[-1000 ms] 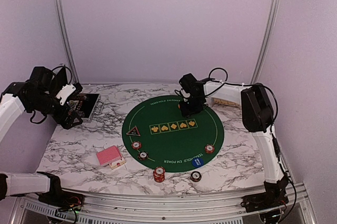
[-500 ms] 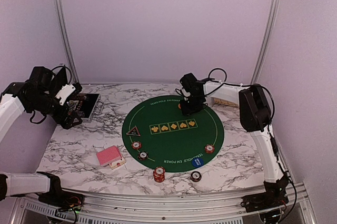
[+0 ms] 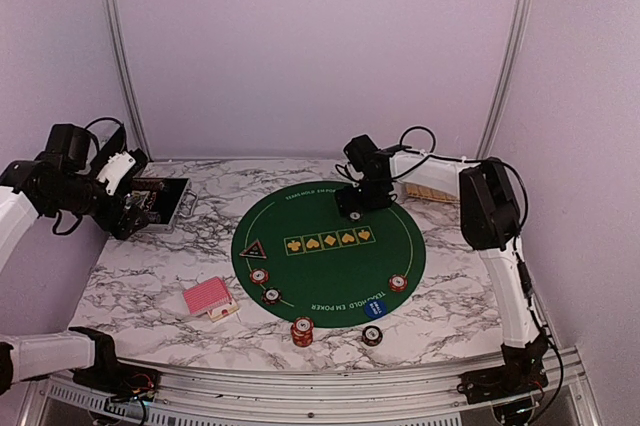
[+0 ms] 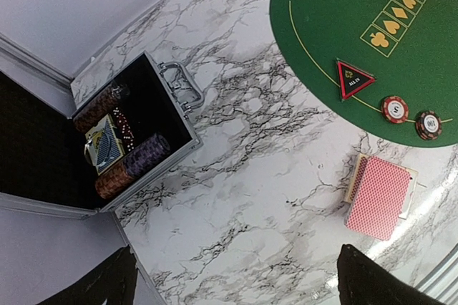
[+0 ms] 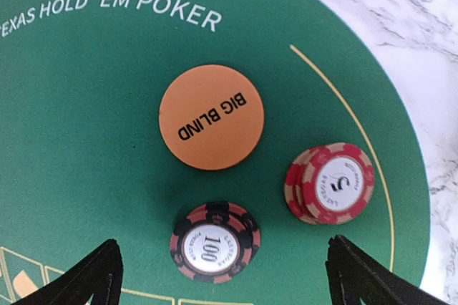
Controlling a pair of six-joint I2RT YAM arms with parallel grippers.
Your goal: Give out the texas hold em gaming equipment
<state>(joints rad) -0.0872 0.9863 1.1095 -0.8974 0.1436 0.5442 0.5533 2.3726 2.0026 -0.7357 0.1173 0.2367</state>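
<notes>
Now that its jaws have sprung wide, the right gripper [image 3: 351, 209] holds nothing: the orange Big Blind disc [image 5: 211, 117] lies at the green mat's [image 5: 79, 119] twelve o'clock. 100 chip [image 5: 215, 240] released just beside it at six, red 5 stack [image 5: 329, 183] at four; bare felt toward nine. Left gripper [image 3: 128, 211] wide, empty.

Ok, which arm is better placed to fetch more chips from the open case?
Left. The open left gripper hovers beside the case; the right gripper is far off over the green mat.
</notes>
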